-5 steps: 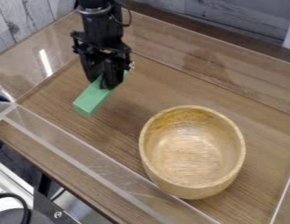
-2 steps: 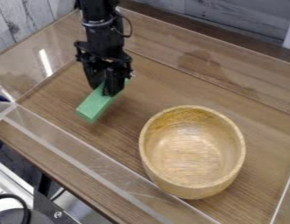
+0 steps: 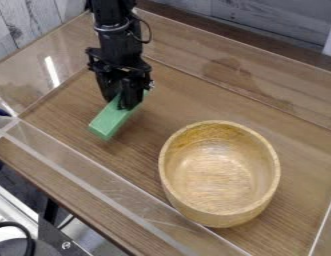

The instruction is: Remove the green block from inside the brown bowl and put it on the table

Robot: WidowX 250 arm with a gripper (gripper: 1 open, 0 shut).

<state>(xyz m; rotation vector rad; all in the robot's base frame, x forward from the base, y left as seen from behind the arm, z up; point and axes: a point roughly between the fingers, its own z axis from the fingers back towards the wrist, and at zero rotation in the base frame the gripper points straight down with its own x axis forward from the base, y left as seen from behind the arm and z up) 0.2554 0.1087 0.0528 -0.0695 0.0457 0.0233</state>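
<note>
1. The gripper (image 3: 124, 99) points down, clamped on the green block's (image 3: 110, 121) upper end — left of the empty brown bowl (image 3: 220, 172).
2. The block looks light, rigid — best held across its narrow sides.

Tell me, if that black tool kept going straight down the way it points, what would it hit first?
The tool is shut on the green block, so the block would likely meet the table first; its lower end looks at or near the wood already.
</note>
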